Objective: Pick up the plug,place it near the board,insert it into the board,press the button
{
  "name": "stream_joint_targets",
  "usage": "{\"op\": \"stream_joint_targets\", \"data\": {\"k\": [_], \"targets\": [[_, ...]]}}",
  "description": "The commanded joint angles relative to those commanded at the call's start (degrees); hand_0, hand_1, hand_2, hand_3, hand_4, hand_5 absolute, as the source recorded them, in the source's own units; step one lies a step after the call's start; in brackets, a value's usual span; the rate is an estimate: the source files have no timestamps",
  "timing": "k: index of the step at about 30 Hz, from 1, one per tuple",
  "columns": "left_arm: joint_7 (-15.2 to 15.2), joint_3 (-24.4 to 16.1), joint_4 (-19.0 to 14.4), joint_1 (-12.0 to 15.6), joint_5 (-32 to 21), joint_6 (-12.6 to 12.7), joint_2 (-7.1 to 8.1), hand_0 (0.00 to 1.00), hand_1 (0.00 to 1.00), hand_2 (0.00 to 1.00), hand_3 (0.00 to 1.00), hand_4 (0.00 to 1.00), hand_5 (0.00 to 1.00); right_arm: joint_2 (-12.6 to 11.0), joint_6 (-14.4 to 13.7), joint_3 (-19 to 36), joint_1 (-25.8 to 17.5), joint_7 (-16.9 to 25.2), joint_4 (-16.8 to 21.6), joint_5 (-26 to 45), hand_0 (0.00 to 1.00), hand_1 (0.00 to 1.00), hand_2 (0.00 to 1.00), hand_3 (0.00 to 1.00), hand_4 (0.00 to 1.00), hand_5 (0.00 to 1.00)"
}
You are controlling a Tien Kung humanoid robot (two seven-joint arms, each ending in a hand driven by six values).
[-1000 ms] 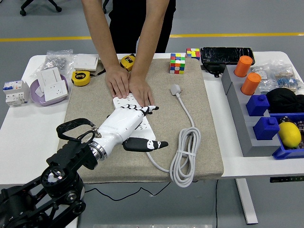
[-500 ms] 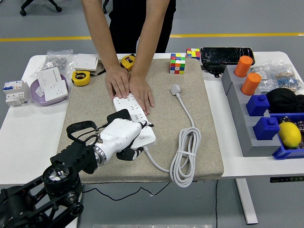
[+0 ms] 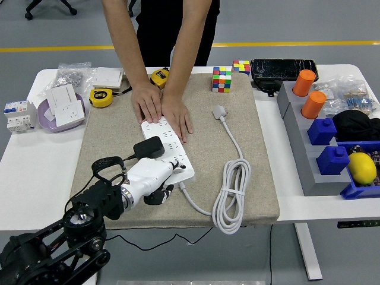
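On the near left of the beige mat (image 3: 261, 196), the robot's left hand (image 3: 151, 177) lies low, its forearm coming in from the lower-left corner and pointing toward the far right. Its fingers (image 3: 169, 172) are curled loosely with nothing between them, their tips touching or just short of the near end of the white power board (image 3: 169, 148); which, I cannot tell. The black plug (image 3: 148, 147) already sits in the board, just beyond the hand. What remains, by my judgement, is the button at the board's near end. To press it well, one fingertip should come straight down on the switch rather than push sideways, since a sideways shove would slide the board. A person's two hands (image 3: 161, 110) lie flat on the board's far end, steadying it. Farther right, the board's own white cable (image 3: 231, 196) lies coiled, its white plug (image 3: 220, 111) free on the mat. The right hand is out of view.
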Motion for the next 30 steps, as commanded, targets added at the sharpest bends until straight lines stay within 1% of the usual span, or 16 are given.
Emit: {"op": "stream_joint_targets", "data": {"k": [8,14,15,20,21,26,27,30], "targets": [[0.0,-0.5,-0.3,0.0,0.0,-0.2,0.24,0.153,0.047,0.161,0.871,0.481,0.002,0.1,0.0,0.1,0.1,0.1,0.0,0.2,0.877,0.730,0.720,0.726,0.998,0.683],[0.3,-1.0,-0.4,0.4,0.0,-1.3,0.72,0.154,0.047,0.161,0.864,0.481,0.002,0.1,0.0,0.3,0.1,0.1,0.0,0.1,0.877,0.730,0.720,0.726,0.998,0.683],[0.3,-1.0,-0.4,0.4,0.0,-1.3,0.78,0.155,0.046,0.161,0.843,0.480,0.002,0.1,0.0,0.4,0.1,0.1,0.0,0.1,0.877,0.730,0.719,0.726,0.998,0.682],[0.4,-1.0,-0.2,0.6,0.0,-1.5,1.04,0.155,0.046,0.161,0.843,0.480,0.002,0.1,0.0,0.3,0.1,0.1,0.0,0.2,0.877,0.730,0.719,0.726,0.998,0.682],[0.4,-1.1,-0.2,0.6,0.0,-1.5,1.04,0.155,0.046,0.161,0.825,0.479,0.002,0.1,-0.1,0.3,0.1,0.1,0.0,0.3,0.877,0.730,0.720,0.726,0.998,0.683],[0.4,-0.9,-0.2,0.6,0.0,-1.7,1.03,0.155,0.046,0.161,0.825,0.479,0.002,0.1,-0.1,0.3,0.1,0.1,0.0,0.2,0.877,0.730,0.720,0.726,0.998,0.683],[0.4,-0.8,-0.2,0.6,0.0,-1.7,1.04,0.156,0.046,0.160,0.802,0.476,0.002,0.1,-0.1,0.4,0.1,0.1,0.0,0.2,0.878,0.730,0.719,0.726,0.998,0.683],[0.4,-0.5,0.0,0.5,0.0,-2.0,1.11,0.156,0.046,0.160,0.802,0.476,0.002,0.0,-0.1,0.5,0.2,0.1,0.0,0.1,0.878,0.730,0.719,0.726,0.998,0.683]]}}
